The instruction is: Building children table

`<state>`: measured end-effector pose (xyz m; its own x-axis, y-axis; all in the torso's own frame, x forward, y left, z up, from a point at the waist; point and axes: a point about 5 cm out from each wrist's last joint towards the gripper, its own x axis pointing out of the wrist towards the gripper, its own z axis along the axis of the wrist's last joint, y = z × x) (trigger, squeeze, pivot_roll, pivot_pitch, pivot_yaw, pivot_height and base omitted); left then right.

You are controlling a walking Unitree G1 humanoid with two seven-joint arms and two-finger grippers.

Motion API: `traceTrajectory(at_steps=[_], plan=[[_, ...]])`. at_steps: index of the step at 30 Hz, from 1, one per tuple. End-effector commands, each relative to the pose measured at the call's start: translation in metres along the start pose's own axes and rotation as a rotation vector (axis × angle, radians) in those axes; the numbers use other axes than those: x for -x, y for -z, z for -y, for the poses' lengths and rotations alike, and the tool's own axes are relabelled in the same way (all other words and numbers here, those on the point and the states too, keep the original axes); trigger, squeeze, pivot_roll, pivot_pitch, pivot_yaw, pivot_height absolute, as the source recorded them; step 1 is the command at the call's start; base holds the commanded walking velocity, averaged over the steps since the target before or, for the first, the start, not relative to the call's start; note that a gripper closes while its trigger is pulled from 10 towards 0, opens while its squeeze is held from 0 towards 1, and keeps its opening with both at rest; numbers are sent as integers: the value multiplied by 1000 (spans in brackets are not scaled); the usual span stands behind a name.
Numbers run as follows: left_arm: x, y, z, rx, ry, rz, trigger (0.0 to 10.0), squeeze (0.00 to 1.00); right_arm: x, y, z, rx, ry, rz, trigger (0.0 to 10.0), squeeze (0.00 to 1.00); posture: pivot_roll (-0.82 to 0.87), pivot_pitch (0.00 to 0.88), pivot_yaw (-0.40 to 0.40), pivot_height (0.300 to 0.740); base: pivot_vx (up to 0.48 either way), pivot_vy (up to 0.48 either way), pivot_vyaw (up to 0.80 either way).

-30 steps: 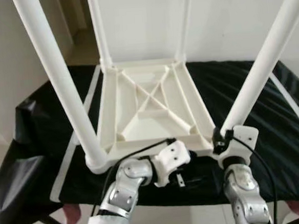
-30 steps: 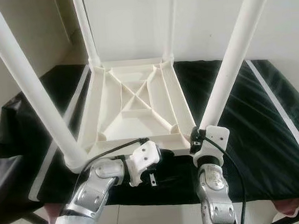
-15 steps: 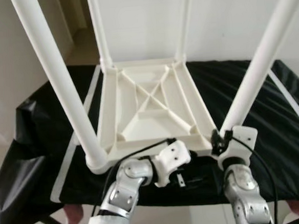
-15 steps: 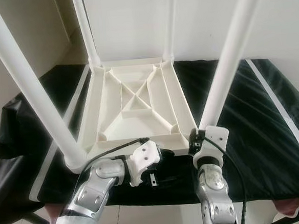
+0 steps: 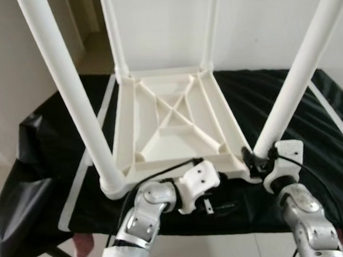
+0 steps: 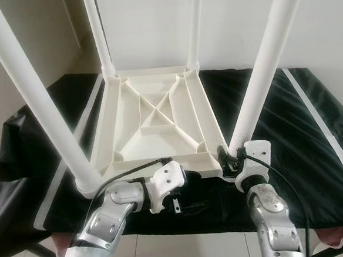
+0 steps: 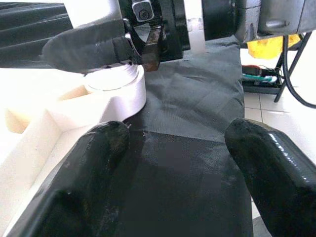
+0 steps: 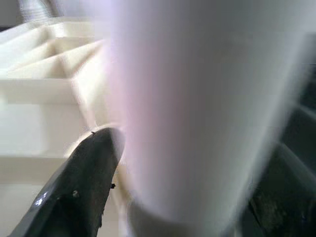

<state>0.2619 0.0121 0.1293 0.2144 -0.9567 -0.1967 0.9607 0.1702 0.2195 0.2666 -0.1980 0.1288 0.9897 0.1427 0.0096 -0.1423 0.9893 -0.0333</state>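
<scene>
Right claw (image 6: 231,158) grips smooth round plastic leg (image 6: 265,66) (white).

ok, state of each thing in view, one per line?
Tabletop: upside down on the black cloth, ribs up.
Legs: all four standing in the corner sockets.
Near right leg: right gripper around its base.
Left gripper: open, at the tabletop's near edge, holding nothing.

The upturned table (image 5: 171,125) before me looks like smooth cream plastic with a faint sheen, its legs (image 5: 69,94) alike. Under it lies a black cloth (image 7: 197,98), matt and finely woven. My arms (image 5: 145,215) are brushed silver metal; my fingers (image 7: 269,182) are dull black, rubbery.
</scene>
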Motion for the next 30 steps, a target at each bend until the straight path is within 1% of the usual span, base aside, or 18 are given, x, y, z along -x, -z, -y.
traceTrajectory(at_steps=[1,3,5,6,8,9,10,11,14,15,24,25,27,28,30], plan=[[0,1,-7,8,-135,-9,10000,0,0,3,-1,-2,-38,-4,10000,0,-40,0,-16,740,0,0,0],[0,1,-7,8,-134,-9,10000,0,0,2,0,12,-60,2,10000,0,-40,0,-13,740,0,0,0],[0,0,-7,7,-131,-8,10000,0,-2,0,2,35,-108,4,10000,0,-41,0,-14,740,0,0,0],[0,0,-7,7,-131,-8,10000,0,-2,0,2,35,-108,4,10000,0,-41,0,-14,740,0,0,0],[0,0,-7,7,-126,-7,10000,0,-4,-1,6,43,-144,0,10000,0,-41,0,-13,740,0,0,0],[0,0,-7,7,-126,-7,10000,0,-4,-1,6,43,-144,0,10000,0,-41,0,-13,740,0,0,0],[0,0,-6,6,-119,-6,10000,0,-6,0,11,55,-160,-10,10000,0,-39,0,-15,740,0,0,0],[0,0,-6,5,-116,-6,10000,0,-6,0,13,59,-164,-13,10000,0,-39,0,-15,740,0,0,0],[0,0,-6,5,-113,-7,10000,0,-6,2,14,63,-178,-23,10000,0,-39,0,-15,740,0,0,0],[1,0,-6,5,-112,-7,10000,0,-6,3,16,69,-184,-28,0,0,-37,0,-14,740,0,0,0],[2,-1,-5,3,-112,-9,10000,0,-4,6,19,76,-198,-40,0,0,-31,0,-19,740,0,0,0],[2,-1,-5,3,-111,-9,10000,0,-5,6,19,76,-194,-41,4824,0,-29,0,-20,740,0,0,0],[1,-1,-5,2,-110,-8,10000,0,-5,6,20,76,-194,-41,4824,0,-30,0,-21,740,0,0,0],[2,-1,-6,3,-111,-9,10000,0,-6,6,20,74,-190,-40,10000,0,-28,0,-22,740,0,0,0],[2,0,-7,4,-112,-9,10000,0,-7,5,20,63,-177,-34,10000,0,-26,0,-19,740,0,0,0]])
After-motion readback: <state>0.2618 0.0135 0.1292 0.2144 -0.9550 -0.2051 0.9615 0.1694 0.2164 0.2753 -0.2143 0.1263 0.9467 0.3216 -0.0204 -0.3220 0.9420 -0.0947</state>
